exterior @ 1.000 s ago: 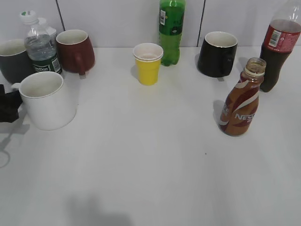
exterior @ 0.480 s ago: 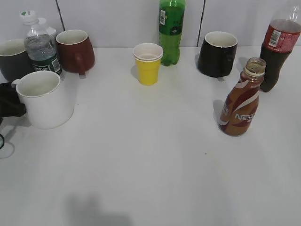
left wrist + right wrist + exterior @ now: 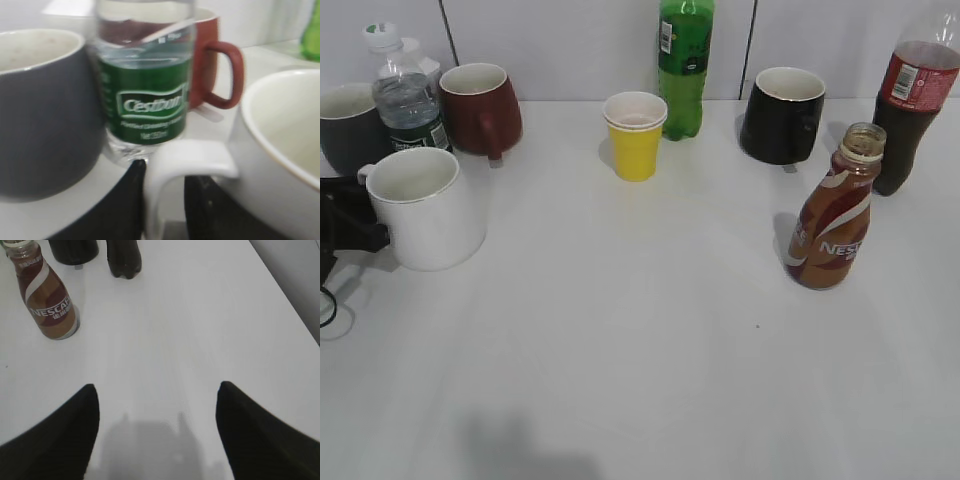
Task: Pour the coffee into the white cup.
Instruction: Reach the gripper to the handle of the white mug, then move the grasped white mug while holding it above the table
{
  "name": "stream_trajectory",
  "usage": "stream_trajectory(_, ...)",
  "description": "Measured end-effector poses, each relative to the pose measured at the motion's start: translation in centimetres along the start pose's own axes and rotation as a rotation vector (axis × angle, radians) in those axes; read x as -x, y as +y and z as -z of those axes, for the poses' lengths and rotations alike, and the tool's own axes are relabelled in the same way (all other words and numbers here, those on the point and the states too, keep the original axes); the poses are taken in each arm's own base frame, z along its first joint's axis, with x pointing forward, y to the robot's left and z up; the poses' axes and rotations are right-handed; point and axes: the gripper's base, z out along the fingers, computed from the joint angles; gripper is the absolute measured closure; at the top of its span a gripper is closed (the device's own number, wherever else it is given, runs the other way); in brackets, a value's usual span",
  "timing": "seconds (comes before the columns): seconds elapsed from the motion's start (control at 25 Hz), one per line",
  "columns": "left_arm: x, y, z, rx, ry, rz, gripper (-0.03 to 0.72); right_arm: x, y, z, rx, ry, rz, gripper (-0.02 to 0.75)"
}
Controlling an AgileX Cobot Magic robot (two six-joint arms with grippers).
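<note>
Gripping the cup (image 3: 425, 208) handle, our left claw (image 3: 162, 200) may tip it toward 3 o'clock; right claw (image 3: 156, 405) gapes.

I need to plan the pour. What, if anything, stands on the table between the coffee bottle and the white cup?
Nothing visible does. The table between the coffee bottle on the right and the white cup on the left is bare; the yellow cup and green bottle stand farther back.

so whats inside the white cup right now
The white cup looks empty: its pale inner wall shows in the exterior and left wrist views, with no coffee visible. The very bottom is hidden by the rim. The left gripper straddles its handle.
</note>
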Motion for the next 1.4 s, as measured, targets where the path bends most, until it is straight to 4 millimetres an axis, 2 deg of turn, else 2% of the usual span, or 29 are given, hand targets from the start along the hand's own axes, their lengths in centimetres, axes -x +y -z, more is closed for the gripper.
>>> stream_trajectory(0.12, 0.0, -0.2, 0.0, -0.017, -0.005, 0.015, 0.643, 0.0, 0.0, 0.0, 0.000, 0.000, 0.000, 0.168)
stream_trajectory(0.6, 0.3, -0.5, 0.1, -0.057, 0.009, 0.039, 0.647, 0.0, 0.0, 0.0, 0.000, 0.000, 0.000, 0.168)
stream_trajectory(0.88, 3.2, -1.2, 0.8, -0.111, -0.044, 0.004, 0.647, 0.0, 0.0, 0.0, 0.000, 0.000, 0.000, 0.168)
stream_trajectory(1.0, 3.9, -1.6, 0.9, -0.142, -0.055, 0.018, 0.647, 0.0, 0.0, 0.0, 0.000, 0.000, 0.000, 0.168)
stream_trajectory(1.4, 6.6, -5.3, -2.0, -0.412, -0.088, -0.016, 0.647, 0.0, 0.0, 0.0, 0.000, 0.000, 0.000, 0.168)
